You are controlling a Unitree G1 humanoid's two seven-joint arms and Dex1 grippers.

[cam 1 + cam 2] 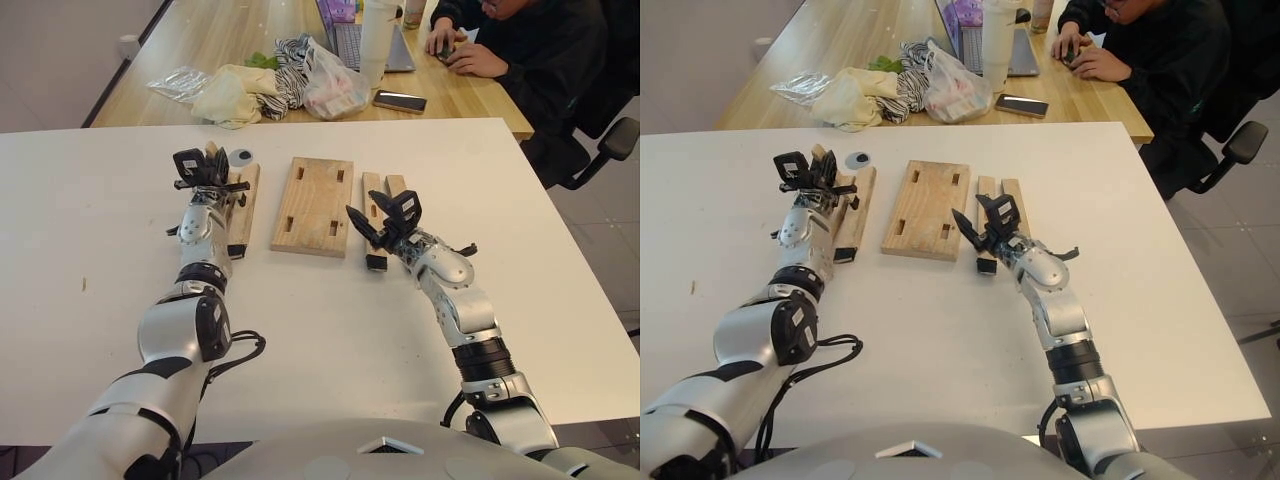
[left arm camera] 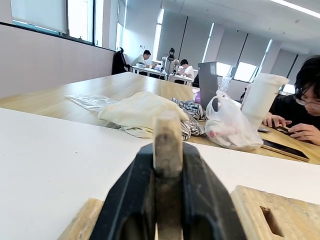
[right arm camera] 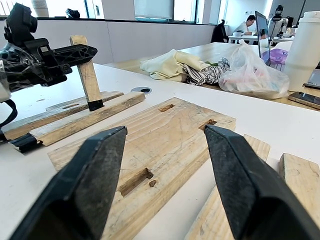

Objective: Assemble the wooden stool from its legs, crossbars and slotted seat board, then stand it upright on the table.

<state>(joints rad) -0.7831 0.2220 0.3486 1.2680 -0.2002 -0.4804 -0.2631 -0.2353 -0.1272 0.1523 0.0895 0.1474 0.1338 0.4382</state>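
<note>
Left eye view: one slotted seat board (image 1: pixel 312 205) lies flat at the centre of the white table (image 1: pixel 90 220), with four slots showing. Two wooden bars (image 1: pixel 372 195) lie side by side just right of it. The left gripper (image 1: pixel 205 168), upper left of centre on an arm stretched straight ahead, pinches one short wooden piece (image 1: pixel 212 150). The right gripper (image 1: pixel 380 225), right of centre on a forearm angled inward, is spread over the bars' near ends

Left wrist view: both black fingers (image 2: pixel 200 200) press on the short wooden piece at bottom centre. A corner of the seat board with one slot sits lower right

Right wrist view: two fingers (image 3: pixel 95 185) stand wide apart across the lower frame with nothing between them, and the seat board lies beyond. At left, two long legs (image 3: pixel 85 117) lie flat, and the short wooden piece stands upright on them in the left gripper at upper left
</note>
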